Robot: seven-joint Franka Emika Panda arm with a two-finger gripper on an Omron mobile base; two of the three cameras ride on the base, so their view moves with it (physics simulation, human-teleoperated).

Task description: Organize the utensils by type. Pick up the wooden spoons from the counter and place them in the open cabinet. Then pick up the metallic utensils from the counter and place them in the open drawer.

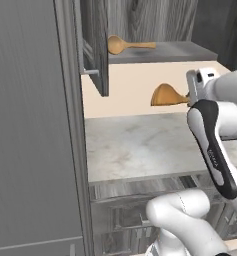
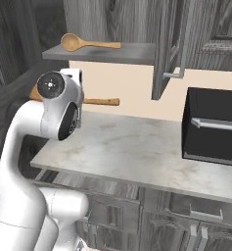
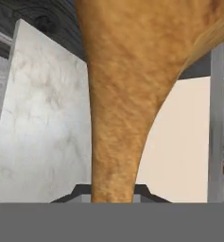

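Held spoon (image 1: 166, 95): light orange-brown wood, grain visible, oval bowl, long straight handle. Raised clear of the counter (image 1: 140, 145), against the cream wall, bowl at 9 o'clock of the wrist in the left base view. In the right base view, handle projecting toward 3 o'clock from behind the arm, roughly level. In the hand view, neck and bowl spreading upward toward 12 o'clock, very close to the lens.

Gripper (image 3: 112, 198): fingertips closed against the spoon's neck on both sides, clamped on it.

Second spoon (image 2: 88, 43): same wood and shape, lying flat on the grey shelf (image 2: 132, 51) of the cabinet (image 1: 97, 45), bowl at 9 o'clock, handle toward 3 o'clock in the right base view. Well above the held spoon.

Cabinet door (image 2: 169, 44) standing open, dark grey wood-grain.

Counter: light grey marbled slab, thick edge.

Black box (image 2: 213, 127) with silver bar on the counter at 3 o'clock in the right base view.
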